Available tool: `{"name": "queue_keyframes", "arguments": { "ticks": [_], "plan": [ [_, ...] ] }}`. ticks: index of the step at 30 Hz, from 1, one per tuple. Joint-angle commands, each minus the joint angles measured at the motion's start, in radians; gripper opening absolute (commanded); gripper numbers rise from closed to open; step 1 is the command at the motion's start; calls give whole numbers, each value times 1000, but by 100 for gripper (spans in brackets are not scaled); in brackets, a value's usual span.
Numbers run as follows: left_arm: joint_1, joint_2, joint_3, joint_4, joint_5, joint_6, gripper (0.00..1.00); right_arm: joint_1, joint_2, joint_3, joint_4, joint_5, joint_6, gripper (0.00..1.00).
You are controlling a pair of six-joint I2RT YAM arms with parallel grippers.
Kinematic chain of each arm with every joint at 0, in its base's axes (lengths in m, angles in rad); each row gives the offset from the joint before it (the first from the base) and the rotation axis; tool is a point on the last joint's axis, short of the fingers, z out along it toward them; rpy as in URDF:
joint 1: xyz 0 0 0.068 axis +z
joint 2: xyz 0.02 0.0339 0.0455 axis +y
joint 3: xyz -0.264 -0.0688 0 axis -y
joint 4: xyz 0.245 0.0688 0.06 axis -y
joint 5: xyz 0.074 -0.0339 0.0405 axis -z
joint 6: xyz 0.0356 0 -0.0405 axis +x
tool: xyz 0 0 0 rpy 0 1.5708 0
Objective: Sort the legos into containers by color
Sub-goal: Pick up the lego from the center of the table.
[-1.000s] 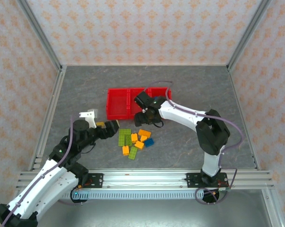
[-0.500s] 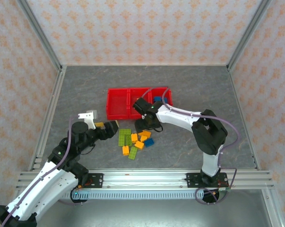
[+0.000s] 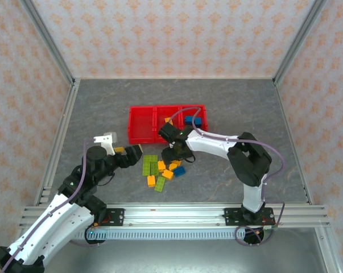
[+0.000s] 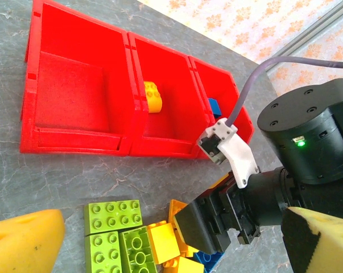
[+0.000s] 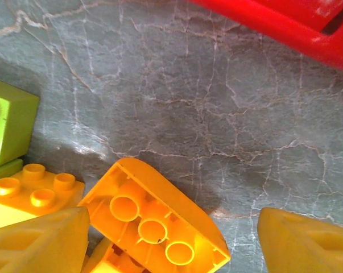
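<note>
In the top view the right tool (image 3: 174,149) hangs low over the far edge of the legos (image 3: 160,169), with the red tray (image 3: 138,133) just beyond it. The left tool (image 3: 131,152) hovers beside the pile.

In the left wrist view that tool's pads (image 4: 23,239) stand wide apart on nothing. Ahead of it one orange brick (image 4: 152,96) lies in the tray's middle compartment.

In the right wrist view the right tool is spread open. An overturned orange piece (image 5: 154,224) (hollow side up) lies ungripped on the bench (image 5: 217,114) between its fingers. It sits askew and crowds a studded neighbour (image 5: 34,190), so the wrist probably needs squaring before closing, lest both come up.
</note>
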Motion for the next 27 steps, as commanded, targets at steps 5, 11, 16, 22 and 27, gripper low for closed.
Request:
{"name": "queue_keyframes", "arguments": {
  "ticks": [5, 11, 16, 22, 27],
  "plan": [
    [-7, -1, -11, 18, -25, -12, 99, 2, 45, 3, -2, 51, -10, 75],
    [-7, -2, -11, 21, -21, -12, 99, -21, 49, 9, 17, 65, 12, 53],
    [-8, -1, -12, 23, -21, -10, 99, -34, 54, 14, 14, 54, 13, 42],
    [-9, 4, -12, 21, -25, -8, 99, -32, 10, 14, 14, 57, 28, 35],
    [-9, 4, -12, 21, -28, -7, 99, -33, -78, 41, 21, 107, 61, 31]
  ]
}}
